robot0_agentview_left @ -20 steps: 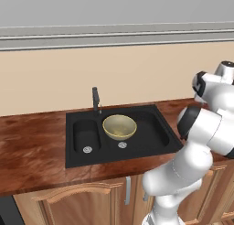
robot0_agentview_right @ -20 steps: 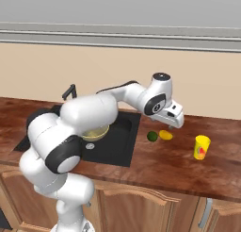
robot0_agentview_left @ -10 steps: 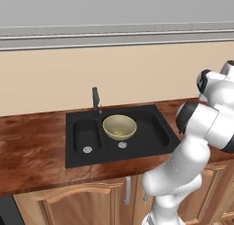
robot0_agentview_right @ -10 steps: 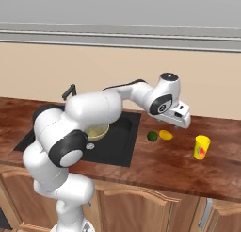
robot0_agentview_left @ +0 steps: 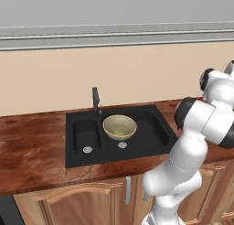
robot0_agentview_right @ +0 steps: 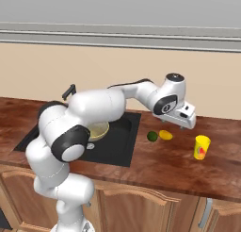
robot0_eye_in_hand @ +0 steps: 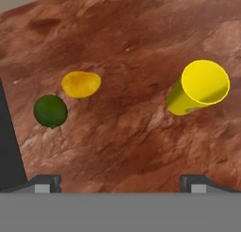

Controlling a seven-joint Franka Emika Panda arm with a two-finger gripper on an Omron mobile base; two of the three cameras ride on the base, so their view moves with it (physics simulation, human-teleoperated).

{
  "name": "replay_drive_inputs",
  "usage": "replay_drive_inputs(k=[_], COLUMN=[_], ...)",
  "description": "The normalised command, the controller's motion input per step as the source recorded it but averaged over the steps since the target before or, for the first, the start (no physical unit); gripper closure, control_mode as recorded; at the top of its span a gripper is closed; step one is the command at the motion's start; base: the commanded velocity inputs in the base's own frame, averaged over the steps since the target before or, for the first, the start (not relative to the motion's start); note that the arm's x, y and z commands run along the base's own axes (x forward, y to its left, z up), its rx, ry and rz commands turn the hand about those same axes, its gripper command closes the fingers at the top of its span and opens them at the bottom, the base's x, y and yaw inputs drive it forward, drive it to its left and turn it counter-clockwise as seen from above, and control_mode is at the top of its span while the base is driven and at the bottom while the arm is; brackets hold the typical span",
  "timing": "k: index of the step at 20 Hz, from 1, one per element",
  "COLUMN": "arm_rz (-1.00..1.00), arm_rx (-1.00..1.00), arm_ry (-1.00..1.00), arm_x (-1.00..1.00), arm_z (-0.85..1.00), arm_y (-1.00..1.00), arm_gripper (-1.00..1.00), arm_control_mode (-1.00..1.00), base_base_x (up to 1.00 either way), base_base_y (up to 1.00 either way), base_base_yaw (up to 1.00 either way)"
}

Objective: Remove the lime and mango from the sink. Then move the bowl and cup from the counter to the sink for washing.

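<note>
The olive-tan bowl (robot0_agentview_left: 119, 127) sits upright in the large basin of the black sink (robot0_agentview_left: 151, 128). On the counter (robot0_agentview_right: 155, 162) to the sink's right lie the green lime (robot0_agentview_right: 152, 136) and the yellow-orange mango (robot0_agentview_right: 165, 135), close together. Further right stands the yellow cup (robot0_agentview_right: 202, 147), upright. My gripper (robot0_agentview_right: 184, 125) hovers above the counter between the mango and the cup, open and empty. The hand view looks down on the lime (robot0_eye_in_hand: 50, 111), the mango (robot0_eye_in_hand: 81, 84) and the cup (robot0_eye_in_hand: 197, 87), with my gripper (robot0_eye_in_hand: 121, 184) wide apart at the bottom edge.
A dark faucet (robot0_agentview_left: 96, 99) rises behind the sink between the two basins. The beige wall runs along the back of the counter. The sink's right edge (robot0_eye_in_hand: 7, 146) shows dark at the left of the hand view.
The arm has swung the hand to the right, from above the fruits toward the cup. The fruits, cup and bowl have stayed in place. The jaws remain open.
</note>
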Motion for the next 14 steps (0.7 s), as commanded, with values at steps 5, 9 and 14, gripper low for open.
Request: replay_drive_inputs(k=[5, 9, 14], arm_rz=[0.00, 0.00, 0.00], arm_rx=[0.00, 0.00, 0.00], arm_ry=[0.00, 0.00, 0.00], arm_x=[0.00, 0.00, 0.00], arm_z=[0.00, 0.00, 0.00], arm_y=[-0.17, -0.18, -0.16], arm_gripper=[-1.00, -1.00, -1.00], arm_control_mode=[-1.00, -1.00, -1.00], base_base_x=[0.00, 0.00, 0.00], base_base_y=[0.00, 0.00, 0.00], base_base_yaw=[0.00, 0.00, 0.00])
